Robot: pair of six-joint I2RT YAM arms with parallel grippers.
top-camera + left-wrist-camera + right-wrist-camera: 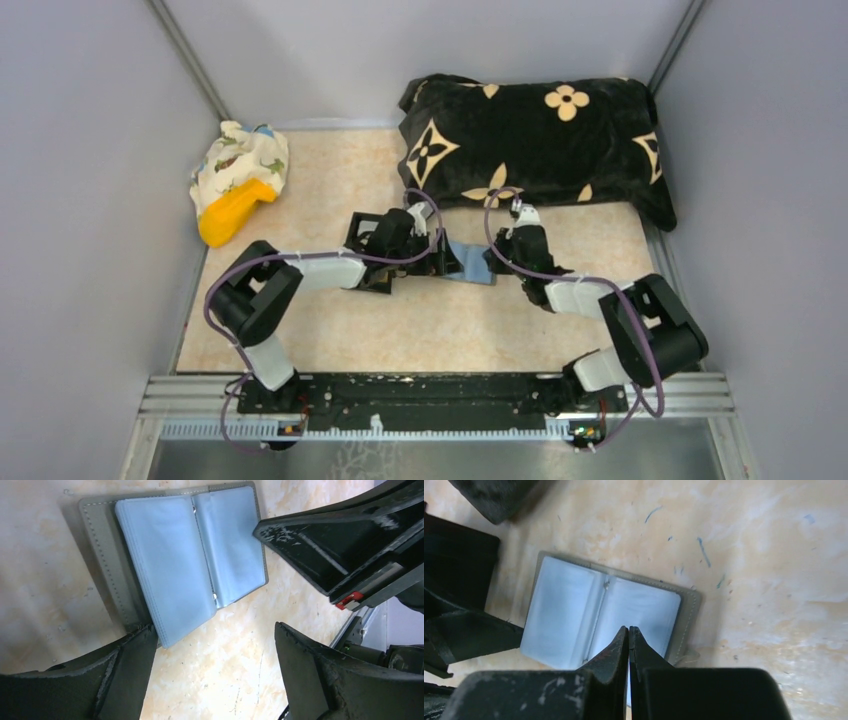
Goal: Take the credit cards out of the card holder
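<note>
Where the right pincer (629, 628) hangs, the card holder (569, 610) has its edge hidden.

1. The top view is bright and even, with only faint shadows on the table (420, 335).
2. In the left wrist view my fingers (120, 680) are dark and a little blurred.
3. The right wrist view is soft; the card holder (569, 610) looks washed pale.

The beige marbled table (420, 335) carries the open card holder (470, 263) at its middle, a black box (358, 228) beside it, a black pillow (530, 140) behind, and a printed cloth (245, 160) at the far left.
</note>
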